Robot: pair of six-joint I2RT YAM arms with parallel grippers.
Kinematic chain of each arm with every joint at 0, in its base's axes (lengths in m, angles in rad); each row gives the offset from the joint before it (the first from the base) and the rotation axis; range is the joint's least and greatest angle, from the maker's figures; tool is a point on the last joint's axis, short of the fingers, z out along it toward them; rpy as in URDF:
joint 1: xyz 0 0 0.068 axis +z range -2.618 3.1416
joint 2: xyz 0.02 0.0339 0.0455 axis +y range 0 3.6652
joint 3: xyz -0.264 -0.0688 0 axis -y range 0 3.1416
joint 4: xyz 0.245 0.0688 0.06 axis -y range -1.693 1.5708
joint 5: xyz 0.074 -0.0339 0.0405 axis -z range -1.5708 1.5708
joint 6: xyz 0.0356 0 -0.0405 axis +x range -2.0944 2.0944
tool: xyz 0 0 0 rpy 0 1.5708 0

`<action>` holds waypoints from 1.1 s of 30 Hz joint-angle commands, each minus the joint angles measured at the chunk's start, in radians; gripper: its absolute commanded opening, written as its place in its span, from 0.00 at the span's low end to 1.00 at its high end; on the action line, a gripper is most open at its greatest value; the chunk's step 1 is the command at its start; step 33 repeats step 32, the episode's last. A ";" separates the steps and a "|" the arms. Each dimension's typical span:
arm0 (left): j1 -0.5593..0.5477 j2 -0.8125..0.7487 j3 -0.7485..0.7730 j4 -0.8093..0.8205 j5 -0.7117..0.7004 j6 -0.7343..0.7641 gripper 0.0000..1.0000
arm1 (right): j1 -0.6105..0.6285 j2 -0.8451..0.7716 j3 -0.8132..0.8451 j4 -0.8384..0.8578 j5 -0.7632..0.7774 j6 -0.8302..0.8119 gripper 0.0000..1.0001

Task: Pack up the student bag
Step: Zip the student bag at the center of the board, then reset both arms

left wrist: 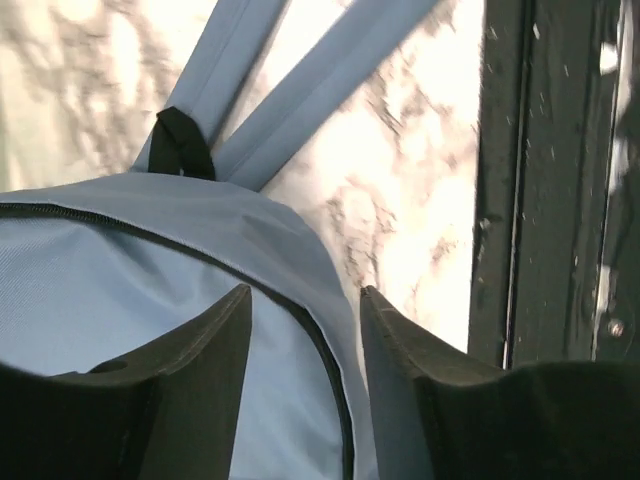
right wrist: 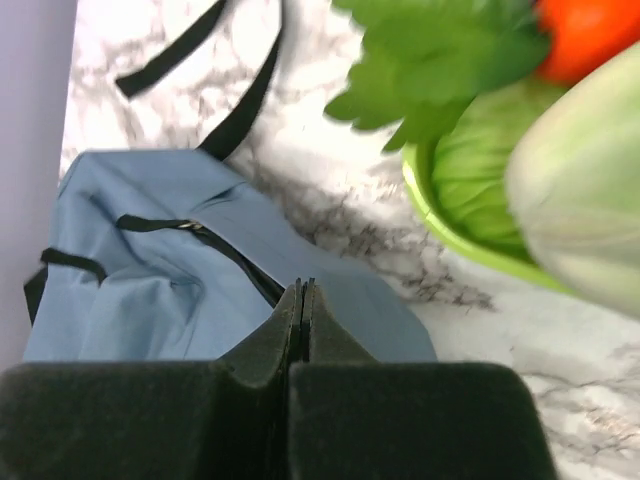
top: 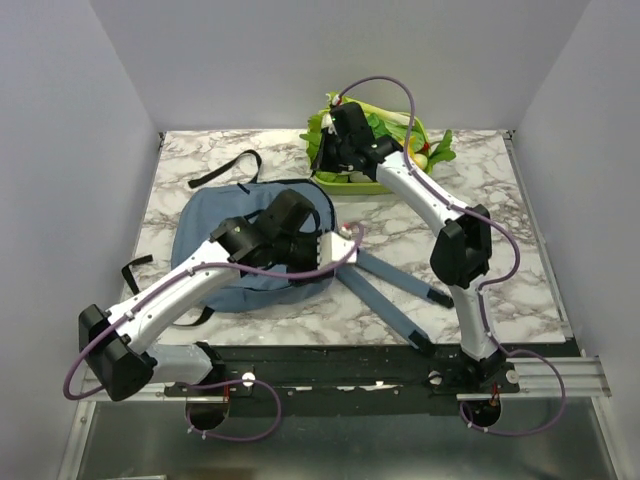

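The student bag (top: 215,225), a soft grey-blue backpack, lies flat on the left half of the marble table. Its long blue straps (top: 395,290) trail toward the near right. My left gripper (top: 318,240) hovers over the bag's right end. In the left wrist view the left gripper (left wrist: 305,295) is open, its fingers astride the black zipper line (left wrist: 300,310) of the student bag (left wrist: 120,290), with nothing gripped. My right gripper (top: 325,158) sits by the green bowl at the back. The right gripper (right wrist: 303,288) is shut and empty near the student bag (right wrist: 150,290).
A lime-green bowl (top: 360,186) of leafy vegetables stands at the back centre; in the right wrist view its rim (right wrist: 430,205) and a tomato (right wrist: 590,35) show. Thin black webbing (top: 235,165) lies behind the bag. A dark rail (top: 350,365) runs along the near edge.
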 commanded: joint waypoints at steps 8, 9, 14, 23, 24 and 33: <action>0.490 0.057 0.303 0.021 0.261 -0.189 0.78 | -0.058 -0.126 -0.076 0.077 -0.049 -0.100 0.72; 0.527 0.054 0.299 0.035 0.270 -0.206 0.83 | -0.055 -0.154 -0.093 0.071 -0.053 -0.105 0.83; 0.704 0.066 0.285 0.047 0.339 -0.268 0.95 | -0.054 -0.308 -0.298 0.097 -0.040 -0.146 1.00; 0.741 0.044 0.248 0.090 0.274 -0.335 0.99 | -0.054 -0.692 -0.651 0.114 -0.073 -0.184 1.00; 0.739 0.041 0.239 0.099 0.261 -0.347 0.99 | -0.054 -0.723 -0.723 0.118 -0.064 -0.188 1.00; 0.764 0.063 0.156 0.157 0.224 -0.427 0.99 | -0.054 -0.931 -0.937 0.134 -0.034 -0.204 1.00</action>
